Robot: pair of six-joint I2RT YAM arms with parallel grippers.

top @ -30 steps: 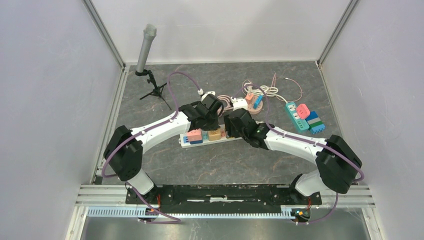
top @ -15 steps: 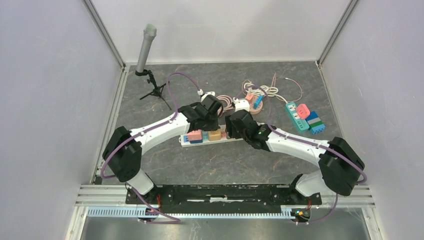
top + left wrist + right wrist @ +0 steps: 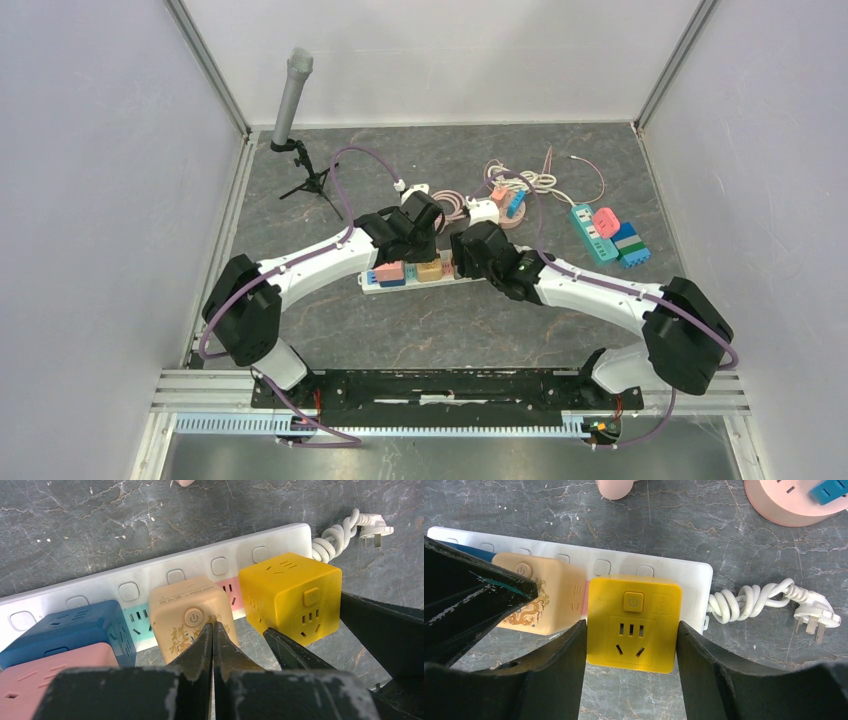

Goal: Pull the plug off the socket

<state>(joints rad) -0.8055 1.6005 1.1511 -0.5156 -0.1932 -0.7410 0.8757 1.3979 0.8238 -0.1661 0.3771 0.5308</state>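
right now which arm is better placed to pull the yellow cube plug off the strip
Right. The right gripper has its fingers on either side of the yellow cube plug, apparently touching both sides. The left gripper is shut, its tips at the tan cube on the power strip, so it is likelier bracing.

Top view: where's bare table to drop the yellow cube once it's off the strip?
Widest bare patch: the near table, between the white strip and the base rail. Also back centre, between the mic stand and the cable pile. Crowded: back right, around the teal strip.
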